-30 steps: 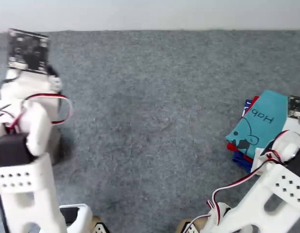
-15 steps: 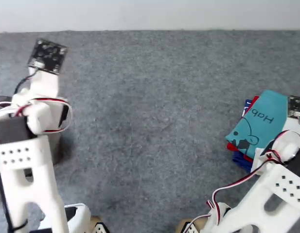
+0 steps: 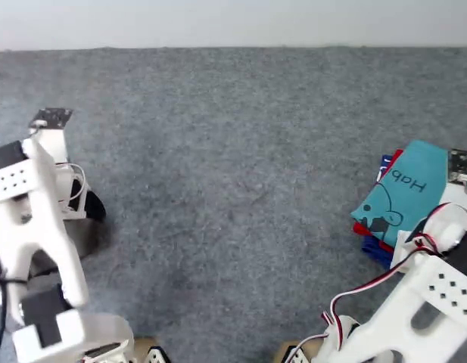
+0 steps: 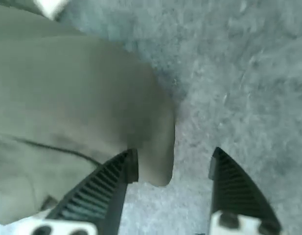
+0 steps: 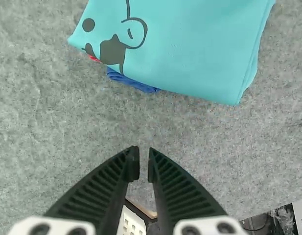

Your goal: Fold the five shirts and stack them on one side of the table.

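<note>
Left gripper (image 4: 173, 164) is spread wide, holding nothing, right over the edge of a grey shirt (image 4: 67, 98) at the left side of the table (image 3: 241, 151). One finger is over cloth, the other over bare table. I'd call this the pick-up of another shirt to fold. Next I need to drop, pinch that edge and pull it toward the middle. Right gripper (image 5: 142, 156) is closed and empty, near the stack (image 3: 400, 197) on the right: teal shirt (image 5: 190, 44) on top, red and blue under. The teal one carries a short word and a dark cartoon drawing. I see no print on the grey one.
</note>
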Controlling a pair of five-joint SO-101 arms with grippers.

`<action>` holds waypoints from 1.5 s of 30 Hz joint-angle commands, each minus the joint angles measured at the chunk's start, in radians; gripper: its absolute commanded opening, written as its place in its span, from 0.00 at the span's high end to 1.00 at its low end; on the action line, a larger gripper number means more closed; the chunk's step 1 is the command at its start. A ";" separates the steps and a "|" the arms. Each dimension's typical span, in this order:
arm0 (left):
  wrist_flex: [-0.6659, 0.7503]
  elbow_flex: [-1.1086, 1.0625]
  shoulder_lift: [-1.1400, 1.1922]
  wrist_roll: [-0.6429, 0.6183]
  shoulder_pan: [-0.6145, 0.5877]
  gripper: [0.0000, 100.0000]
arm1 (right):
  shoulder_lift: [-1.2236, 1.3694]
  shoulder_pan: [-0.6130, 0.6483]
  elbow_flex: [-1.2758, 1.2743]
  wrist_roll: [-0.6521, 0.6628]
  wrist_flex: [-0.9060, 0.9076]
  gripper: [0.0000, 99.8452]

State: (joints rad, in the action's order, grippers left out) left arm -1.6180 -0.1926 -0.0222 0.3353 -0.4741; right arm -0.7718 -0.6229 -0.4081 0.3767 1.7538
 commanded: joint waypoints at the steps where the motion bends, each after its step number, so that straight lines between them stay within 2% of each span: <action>1: 0.051 0.036 0.069 -0.002 -0.021 0.76 | -0.022 0.012 0.003 -0.003 0.042 0.95; 9: 0.189 0.036 0.190 -0.072 -0.018 0.77 | -0.022 0.012 0.003 -0.003 0.042 0.95; 12: 0.207 0.036 0.201 -0.071 0.009 0.85 | -0.022 0.012 0.003 -0.003 0.042 0.95; 15: 0.212 0.036 0.187 -0.069 0.054 0.98 | -0.022 0.012 0.003 -0.003 0.042 0.95; 16: 0.210 0.036 0.173 -0.069 0.066 0.99 | -0.022 0.012 0.003 -0.003 0.042 0.95; 26: 0.215 0.073 -0.216 -0.126 0.100 0.99 | -0.022 0.012 0.003 -0.003 0.042 0.95; 29: 0.255 0.097 -0.331 -0.121 0.098 0.99 | -0.022 0.012 0.003 -0.003 0.042 0.95; 34: 0.413 0.124 -0.509 -0.121 0.101 0.99 | -0.022 0.012 0.003 -0.005 0.042 0.95; 41: 0.760 0.124 -0.700 -0.112 0.101 0.99 | -0.022 0.012 0.003 -0.005 0.042 0.95; 45: 0.956 0.124 -0.732 -0.020 0.101 0.99 | -0.022 0.012 0.003 -0.005 0.042 0.95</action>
State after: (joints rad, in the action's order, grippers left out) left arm -0.7986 -0.1066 -0.7219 0.2677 -0.3836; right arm -0.7718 -0.6229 -0.4081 0.3767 1.7538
